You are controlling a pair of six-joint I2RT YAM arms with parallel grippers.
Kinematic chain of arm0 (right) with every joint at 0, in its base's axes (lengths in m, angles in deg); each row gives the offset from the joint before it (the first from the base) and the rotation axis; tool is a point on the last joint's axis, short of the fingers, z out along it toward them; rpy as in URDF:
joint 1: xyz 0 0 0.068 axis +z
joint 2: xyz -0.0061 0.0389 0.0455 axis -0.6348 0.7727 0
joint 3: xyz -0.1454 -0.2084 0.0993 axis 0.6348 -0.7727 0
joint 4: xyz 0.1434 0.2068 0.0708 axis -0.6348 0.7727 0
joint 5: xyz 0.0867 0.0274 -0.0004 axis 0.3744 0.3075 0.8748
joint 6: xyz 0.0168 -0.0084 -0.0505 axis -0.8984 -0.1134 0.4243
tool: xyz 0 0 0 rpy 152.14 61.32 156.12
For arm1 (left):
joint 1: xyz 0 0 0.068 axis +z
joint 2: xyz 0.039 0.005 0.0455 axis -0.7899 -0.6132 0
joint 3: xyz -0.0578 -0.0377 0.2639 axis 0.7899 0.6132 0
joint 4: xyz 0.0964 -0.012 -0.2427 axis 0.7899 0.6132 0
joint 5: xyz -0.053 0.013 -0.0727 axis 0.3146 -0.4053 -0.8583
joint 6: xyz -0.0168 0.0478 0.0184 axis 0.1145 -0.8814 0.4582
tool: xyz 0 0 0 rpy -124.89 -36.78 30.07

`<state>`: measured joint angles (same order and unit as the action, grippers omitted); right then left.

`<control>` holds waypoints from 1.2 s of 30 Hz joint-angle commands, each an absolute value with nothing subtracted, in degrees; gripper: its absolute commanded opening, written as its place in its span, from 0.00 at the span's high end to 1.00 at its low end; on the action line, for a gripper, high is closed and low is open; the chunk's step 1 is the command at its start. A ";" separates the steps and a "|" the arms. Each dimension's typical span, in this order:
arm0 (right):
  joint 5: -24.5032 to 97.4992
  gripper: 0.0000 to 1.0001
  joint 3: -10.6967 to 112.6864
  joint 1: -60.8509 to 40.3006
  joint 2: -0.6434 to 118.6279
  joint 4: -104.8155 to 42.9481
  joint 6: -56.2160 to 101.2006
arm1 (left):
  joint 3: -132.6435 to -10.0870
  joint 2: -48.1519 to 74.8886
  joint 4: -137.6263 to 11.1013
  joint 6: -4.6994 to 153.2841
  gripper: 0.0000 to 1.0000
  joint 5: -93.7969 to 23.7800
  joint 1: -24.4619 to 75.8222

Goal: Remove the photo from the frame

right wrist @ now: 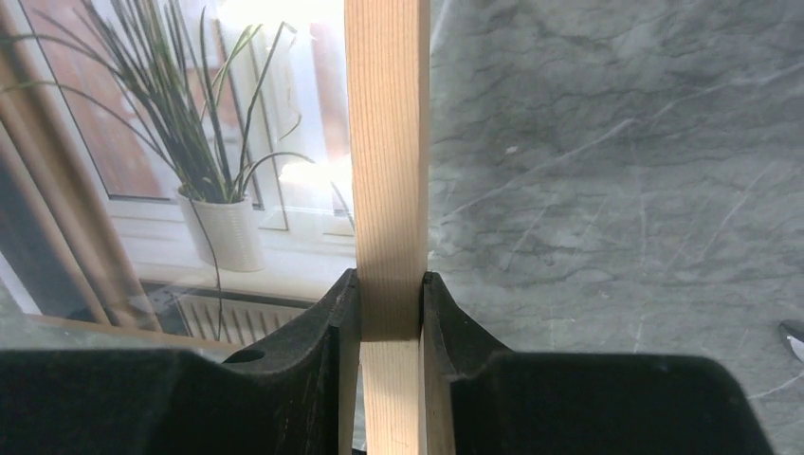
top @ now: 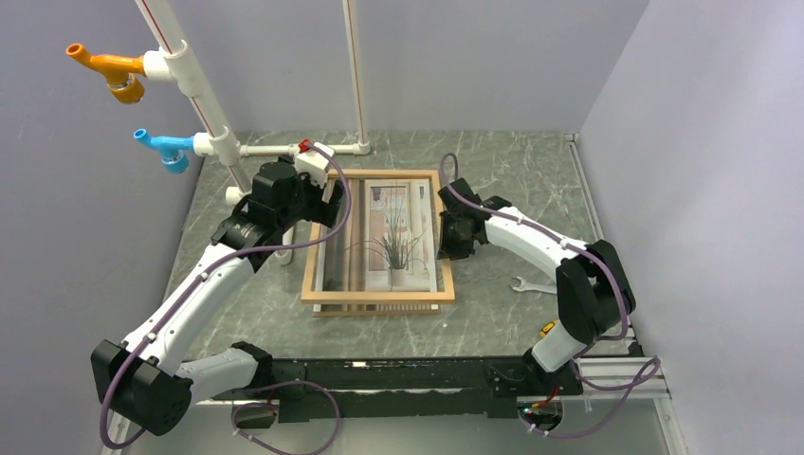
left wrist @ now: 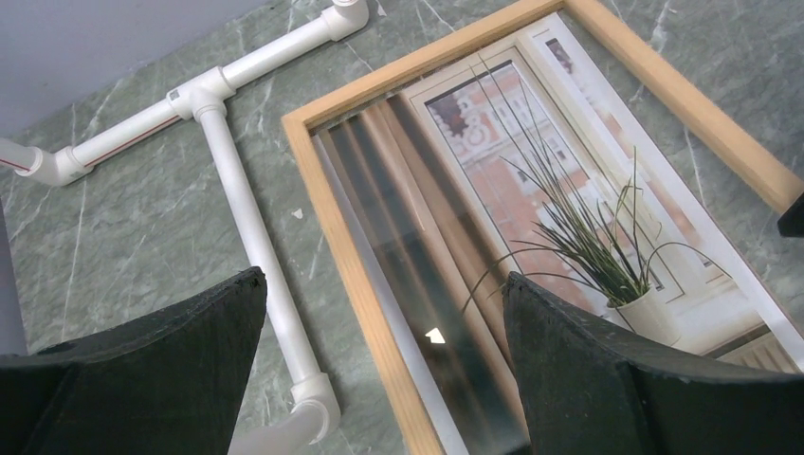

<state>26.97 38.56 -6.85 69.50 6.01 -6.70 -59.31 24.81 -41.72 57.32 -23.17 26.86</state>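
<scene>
Photo (left wrist: 493, 123) lies under the frame (right wrist: 387, 142), picture centre — right pincer (right wrist: 391, 284) pinches its right-hand rail, left pincer (left wrist: 381, 280) spread over the left.

Grey-green marble table (top: 493, 327) carries frame (top: 379, 296), white pipes (top: 275, 149), wrench (top: 533, 284).

Premises: a robotics laboratory test cell. Evidence: plain grey partition walls (top: 664, 95) enclose a marble-pattern table (top: 502, 322) on three sides. A left arm (top: 190, 303) and a right arm (top: 540, 242) are bolted to a black rail (top: 379, 374), with purple cables (top: 275, 250) exposed. A white pipe rig (top: 204, 95) carries an orange fitting (top: 109, 71) and a blue fitting (top: 163, 147). A wrench (top: 531, 284) lies loose.
</scene>
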 commanded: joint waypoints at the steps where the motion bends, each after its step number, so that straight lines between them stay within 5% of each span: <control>1: 33.97 1.00 41.94 -11.92 67.27 4.76 -7.08 | -59.27 26.10 -44.16 56.21 0.04 -22.38 26.66; 7: 39.59 1.00 42.96 -19.10 68.35 5.07 -6.06 | -59.23 26.66 -44.21 56.06 0.04 -22.15 26.62; 21: 30.94 1.00 35.15 -35.44 63.15 7.03 -9.13 | -59.29 27.34 -44.17 56.04 0.04 -22.37 26.62; 36: 19.32 1.00 33.63 -42.90 59.45 3.70 -32.88 | -59.18 27.30 -44.15 56.16 0.04 -22.50 26.62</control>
<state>23.67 30.91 -42.63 61.24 7.93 -20.49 -59.31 26.38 -41.80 57.30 -22.36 26.86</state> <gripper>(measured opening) 0.263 0.960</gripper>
